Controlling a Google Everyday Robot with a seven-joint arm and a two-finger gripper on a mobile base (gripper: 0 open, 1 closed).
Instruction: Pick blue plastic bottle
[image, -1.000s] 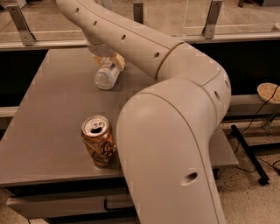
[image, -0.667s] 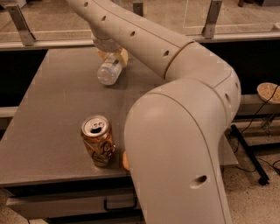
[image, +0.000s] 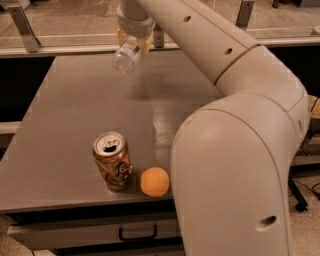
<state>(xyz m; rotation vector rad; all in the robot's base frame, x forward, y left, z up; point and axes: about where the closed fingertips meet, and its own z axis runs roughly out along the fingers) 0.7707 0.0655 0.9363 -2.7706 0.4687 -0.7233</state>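
**Bottle (image: 126, 55) lifted off the table (image: 60, 110)**

Raised since a second ago, the bottle no longer lies on the far part of the table. It hangs in the air near the back edge, and the arm (image: 235, 125) has swung up and back with it. The gripper (image: 134, 36) sits at the top of the view, just under the wrist. Its fingers are clamped on the bottle's upper end, so the bottle slants down and to the left with its free end lowest. A soft shadow (image: 145, 90) on the tabletop below suggests it is clear of the surface.

The can (image: 112, 162) stands upright near the front edge, with an orange ball (image: 154, 181) just beside it on its right. Both are well apart from the bottle and look undisturbed.

By my reading the grasp is made and the lift is under way, so the pick is nearly done. What remains is to keep the fingers closed and carry the bottle steadily. Because it hangs tilted from one end, it could pivot or slip if the arm jerks, so a smooth rise would suit best.
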